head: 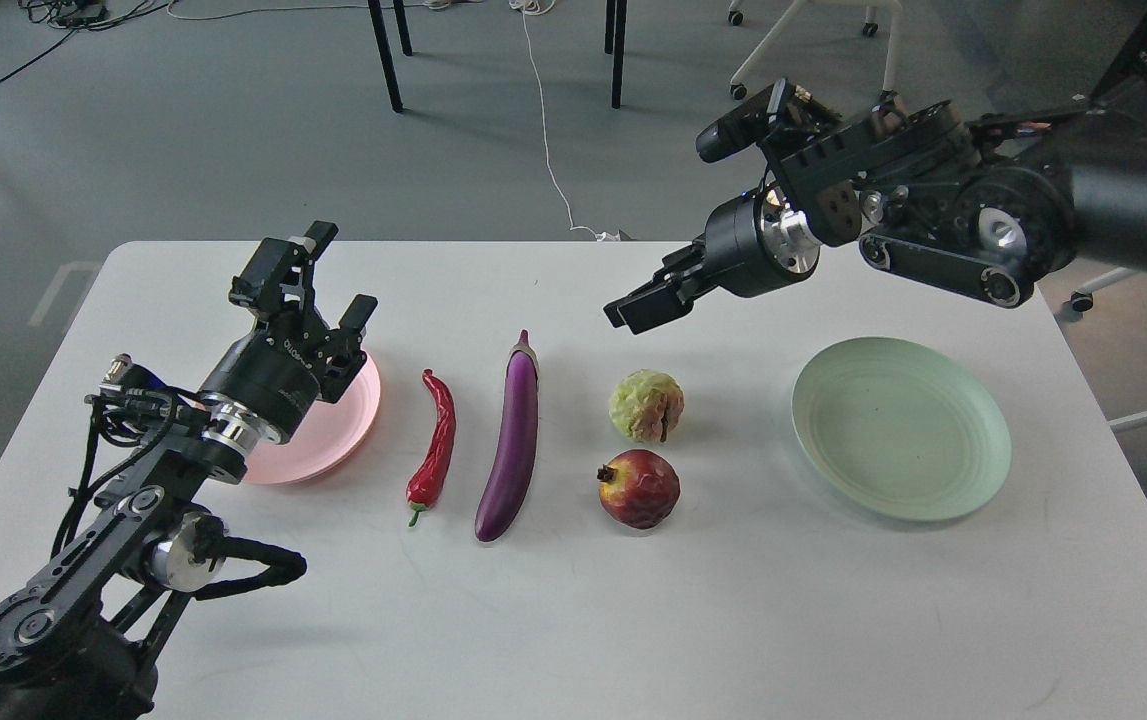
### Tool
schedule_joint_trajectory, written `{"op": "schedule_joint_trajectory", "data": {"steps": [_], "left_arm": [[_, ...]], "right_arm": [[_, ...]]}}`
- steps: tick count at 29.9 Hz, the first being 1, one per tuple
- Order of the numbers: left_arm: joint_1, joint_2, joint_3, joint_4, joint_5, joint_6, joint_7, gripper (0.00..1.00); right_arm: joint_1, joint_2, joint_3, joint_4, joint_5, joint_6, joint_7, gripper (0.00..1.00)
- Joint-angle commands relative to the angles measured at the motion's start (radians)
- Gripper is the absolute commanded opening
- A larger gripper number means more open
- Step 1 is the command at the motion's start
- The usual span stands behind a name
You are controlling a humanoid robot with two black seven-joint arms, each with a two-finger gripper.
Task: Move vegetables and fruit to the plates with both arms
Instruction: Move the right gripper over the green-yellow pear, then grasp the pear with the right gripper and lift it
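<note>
On the white table (693, 620) lie a red chili pepper (433, 445), a long purple eggplant (513, 440), a bumpy yellow-green fruit (645, 405) and a red pomegranate (639, 488) in front of it. The pale pink plate (338, 425) lies at the left, partly hidden by my left arm. The pale green plate (901, 428) lies empty at the right. My left gripper (338, 272) is open and empty above the pink plate's far edge. My right gripper (633, 305) hangs in the air above and behind the yellow-green fruit, pointing down-left; its fingers show dark and edge-on.
Beyond the table's far edge are grey floor, black table legs (385, 55), a white cable (548, 150) and a wheeled chair base (813, 50). My right arm's bulky links (933, 210) reach over the table's far right corner.
</note>
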Motion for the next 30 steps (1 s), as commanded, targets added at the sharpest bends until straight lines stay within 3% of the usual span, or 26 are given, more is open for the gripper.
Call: {"op": "schedule_joint_trajectory", "data": {"steps": [1,30], "left_arm": [[0.005,0.002,-0.006,-0.001,0.000,0.000,-0.001,0.98],[0.005,0.005,-0.009,-0.001,0.000,0.000,-0.007,0.98]], "right_arm": [[-0.047,0.082,-0.068,-0.044,-0.001,-0.038,0.000,0.99],[-0.228,0.117,-0.078,-0.195,0.005,-0.080,0.000,0.97]]}}
